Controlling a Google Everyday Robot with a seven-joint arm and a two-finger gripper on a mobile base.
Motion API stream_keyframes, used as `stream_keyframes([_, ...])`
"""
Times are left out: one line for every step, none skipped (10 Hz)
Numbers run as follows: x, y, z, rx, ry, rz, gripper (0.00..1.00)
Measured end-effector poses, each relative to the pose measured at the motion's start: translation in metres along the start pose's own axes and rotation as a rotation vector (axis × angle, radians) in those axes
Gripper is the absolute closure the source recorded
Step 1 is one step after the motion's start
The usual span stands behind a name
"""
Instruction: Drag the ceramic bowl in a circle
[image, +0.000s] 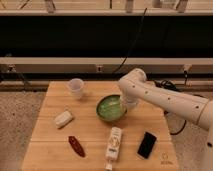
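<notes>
The ceramic bowl (111, 108) is round, glossy green with a darker rim, and sits near the middle of the wooden table (50, 145). My white arm reaches in from the right and bends down over the bowl's right rim. My gripper (126, 106) is at that right rim, mostly hidden behind the arm's wrist.
A translucent plastic cup (76, 87) stands at the back left. A pale wrapped snack (63, 119) lies at the left, a dark red packet (76, 145) at the front left, a white bottle (113, 145) lying at the front, a black phone-like slab (146, 144) at the front right.
</notes>
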Motion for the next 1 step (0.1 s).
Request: stream_keyframes([0.0081,0.0139,-0.0034,-0.014,0.015,0.027,1.0])
